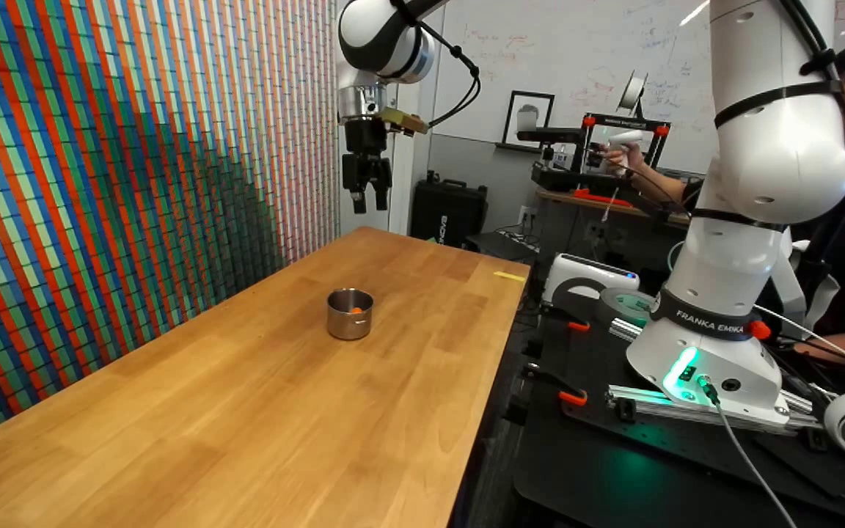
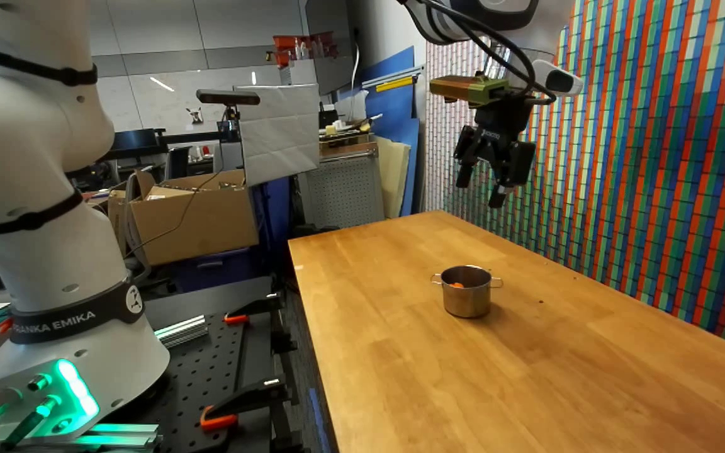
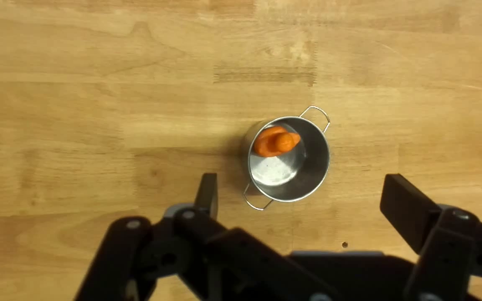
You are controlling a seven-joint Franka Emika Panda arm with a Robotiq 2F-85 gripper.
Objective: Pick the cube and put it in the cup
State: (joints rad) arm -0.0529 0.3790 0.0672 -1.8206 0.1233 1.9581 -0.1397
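The metal cup stands upright on the wooden table in both exterior views (image 1: pixel 349 328) (image 2: pixel 467 303), with thin wire handles. The wrist view looks down into the cup (image 3: pixel 314 167). The orange cube lies inside the cup on its floor, against one side, in the wrist view (image 3: pixel 280 142); there it looks rounded rather than block-like. A bit of it shows in both exterior views (image 1: pixel 356 311) (image 2: pixel 457 285). My gripper (image 1: pixel 370 202) hangs well above the table, apart from the cup. Its fingers are wide open with nothing between them, also in the wrist view (image 3: pixel 299 188).
The wooden table (image 1: pixel 261 411) carries the cup and a yellow strip (image 1: pixel 509 276) near its edge. A colourful tiled wall (image 1: pixel 136 183) runs along the table's long side. The robot's base (image 1: pixel 708 359) stands on a black bench opposite.
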